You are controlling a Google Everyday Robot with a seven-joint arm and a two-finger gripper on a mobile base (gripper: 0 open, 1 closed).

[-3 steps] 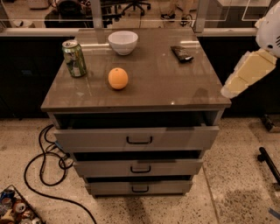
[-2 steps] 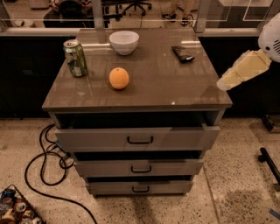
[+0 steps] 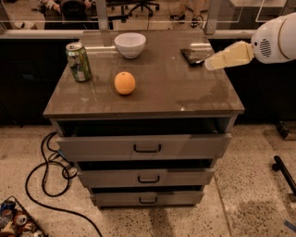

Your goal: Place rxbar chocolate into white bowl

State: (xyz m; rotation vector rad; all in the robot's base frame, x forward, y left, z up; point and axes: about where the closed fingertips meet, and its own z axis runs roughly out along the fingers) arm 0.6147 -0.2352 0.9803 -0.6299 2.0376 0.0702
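Moved: the gripper [image 3: 210,62] has swung left from the frame's right edge, and now sits over the right rear part of the top [image 3: 175,92]. The bar, bowl, can and orange lie where they lay.
Gripper: a cream wedge in the upper right of the frame, pointing left and slightly down from the white arm [image 3: 277,37].
Gripper state: cannot tell whether it is spread or pressed together.
Bar: the rxbar [image 3: 191,56] lies flat at the top's right rear, dark against the brown surface.
Bar and gripper: the gripper's tip meets the bar's right end in the picture; it hangs above without touching.
Bowl: the white bowl [image 3: 130,45] stands upright at rear centre, left of the bar and well apart from it.
Can: a green can [image 3: 78,61] stands upright at the left rear.
Orange: an orange [image 3: 125,83] sits left of centre, in front of the bowl and right of the can.
Surface: a glossy brown top on a grey three-drawer cabinet.
Drawers: the top drawer [image 3: 148,147] is pulled out farthest, and the two below show less.
Floor: speckled stone, with a black cable [image 3: 34,185] looped at lower left and a box of cans [image 3: 14,221] in the bottom left corner.
Room: chair legs [image 3: 143,7] and a rail [image 3: 41,33] run along the upper edge.
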